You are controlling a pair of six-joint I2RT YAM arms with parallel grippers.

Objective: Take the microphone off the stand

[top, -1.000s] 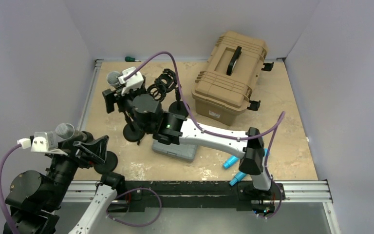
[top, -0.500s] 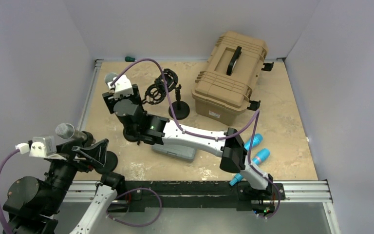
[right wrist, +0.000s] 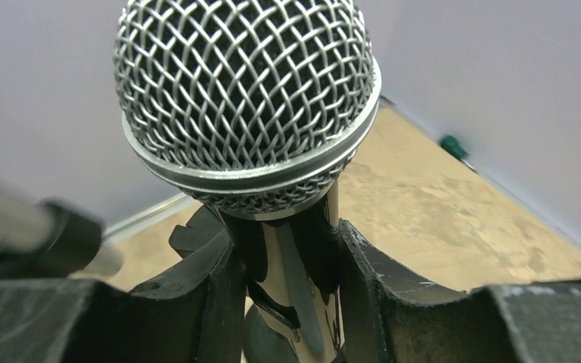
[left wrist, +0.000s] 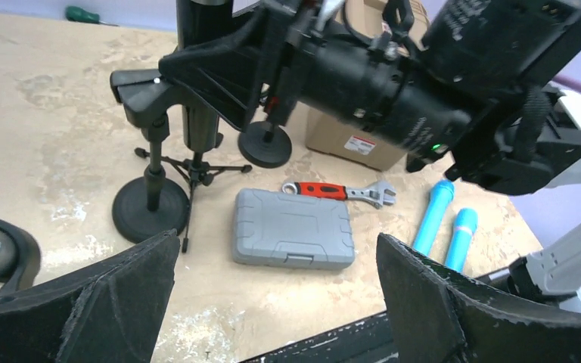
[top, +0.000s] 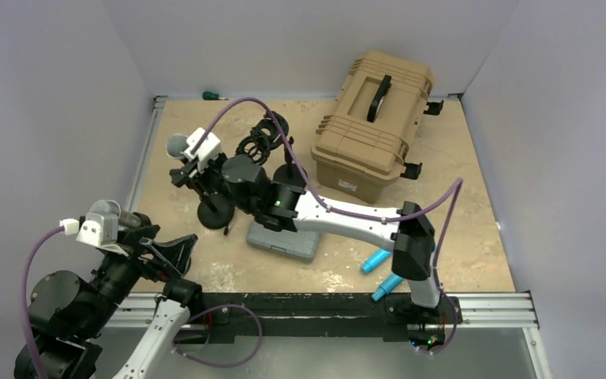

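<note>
At the near edge we are holding the left gripper (left wrist: 276, 242) wide open and empty, facing across the grey case (left wrist: 293, 228) toward the stand (top: 215, 212). Farther in, we are clamping the right gripper (right wrist: 286, 238) on the microphone (right wrist: 246, 106), its fingers (right wrist: 219, 287) flanking the handle just under the mesh head. They seem to be touching it on both sides, though a dark clip between them is muddying that. The microphone is sitting upright in the stand, so we are judging the grasp to be the step in hand, the lift not yet begun. Next we are needing a firm hold and a pull along the handle, since the stand could tip. Both wrist views are showing fingers on the handle, which the overhead view is hiding under the wrist. Only the left wrist view is showing the wrench (left wrist: 340, 190) beyond the case.
</note>
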